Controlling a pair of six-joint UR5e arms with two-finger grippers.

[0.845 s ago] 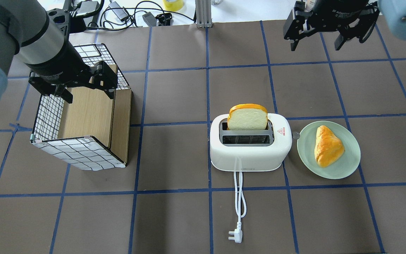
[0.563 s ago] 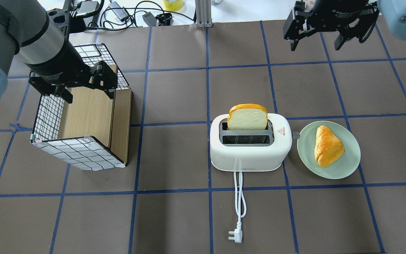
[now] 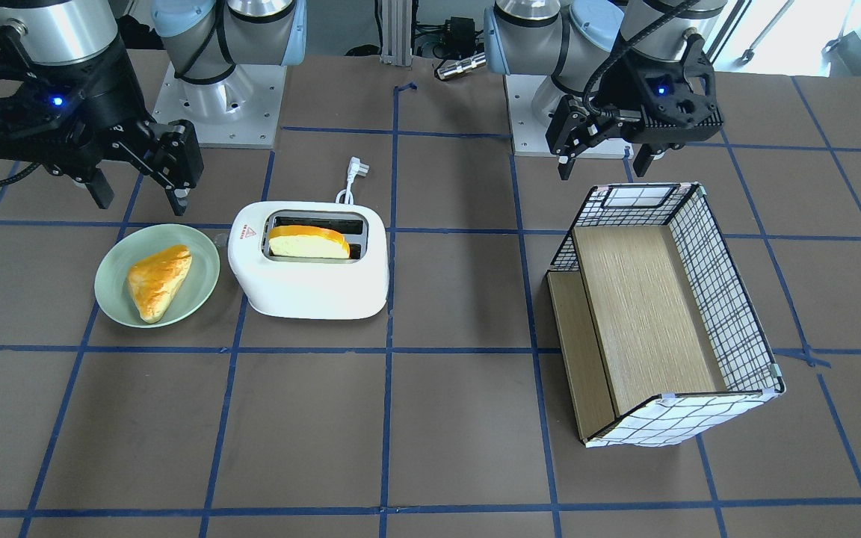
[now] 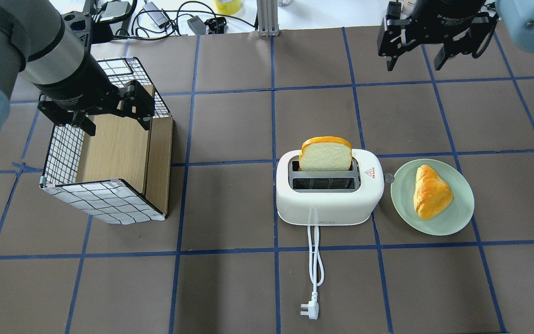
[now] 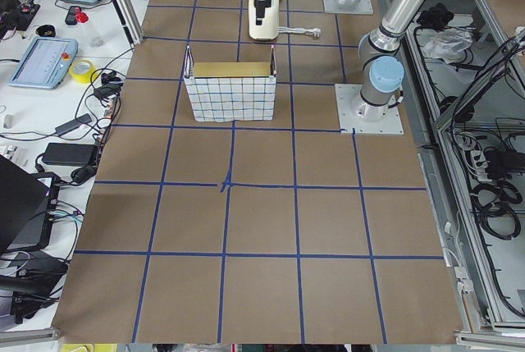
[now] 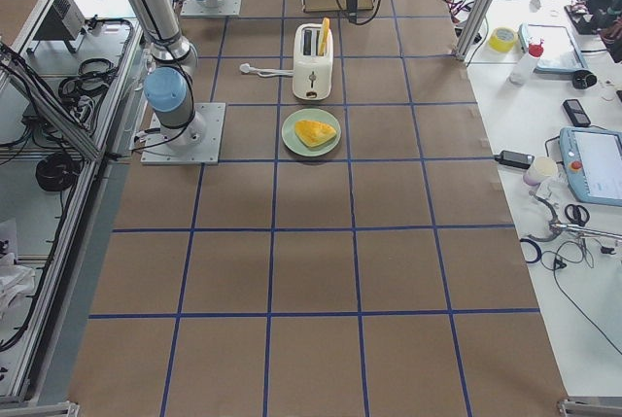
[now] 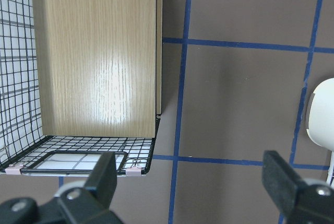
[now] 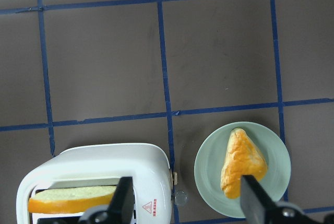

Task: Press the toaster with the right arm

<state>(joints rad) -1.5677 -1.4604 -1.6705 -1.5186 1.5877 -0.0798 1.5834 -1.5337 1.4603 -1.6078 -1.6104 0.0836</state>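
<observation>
The white toaster stands mid-table with a bread slice upright in its far slot; it also shows in the front view and the right wrist view. A small lever knob sticks out of its end toward the green plate. Its cord and plug trail toward the robot. My right gripper hangs open and empty, high above the table beyond the plate, apart from the toaster. My left gripper is open and empty over the crate.
A green plate with a golden pastry lies right beside the toaster's knob end. A wire-grid crate with a wooden insert lies on its side at the left. Cables and devices lie beyond the far table edge.
The right gripper has shifted slightly and its fingers look a little closer together. The left arm, toaster and plate have not moved.
</observation>
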